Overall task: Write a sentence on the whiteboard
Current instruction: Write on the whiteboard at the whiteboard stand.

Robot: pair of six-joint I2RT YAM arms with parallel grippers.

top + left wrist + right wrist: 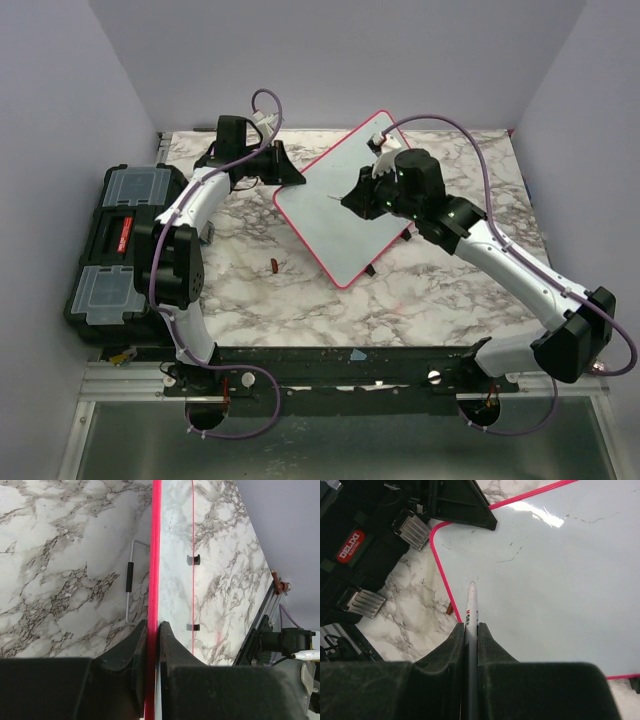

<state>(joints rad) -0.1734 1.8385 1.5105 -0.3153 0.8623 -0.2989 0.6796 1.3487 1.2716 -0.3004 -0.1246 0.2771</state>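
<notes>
1. Counter of white marble with grey veins (260, 300) carries everything. Towards its near side a small red-brown capsule-shaped piece (273, 265) lies alone, just off the whiteboard's near-left edge and not touching it.
2. At the counter's left edge sits a black plastic toolbox with clear-lidded compartments and a red label (115, 240), beside the left arm.
3. The right jaws reach in from the right, above the middle of the board. Their two black fingers (452, 647) are pressed together on a slim white marker pen (471, 605), gripping its barrel so that the tip sticks out ahead of them.
4. The pen's tip is over the writing surface, near the board's left edge. Whether it touches the surface cannot be told.
5. The flat, rounded-corner whiteboard with a pale grey-white face and thin red-pink frame (330, 235) stands tilted mid-counter, turned diamond-wise with one corner pointing to the far side.
6. Its surface shows only a few thin, faint dark strokes (510, 559), ahead of the pen tip and towards the glare at the far edge.
7. Farther back, the left jaws are closed on the board's left corner. The wrist view shows the red-pink frame pinched edge-on between both black fingers (127, 650).
8. Beyond those fingers, a bent wire stand with a black sleeve (129, 577) is beside the frame.
</notes>
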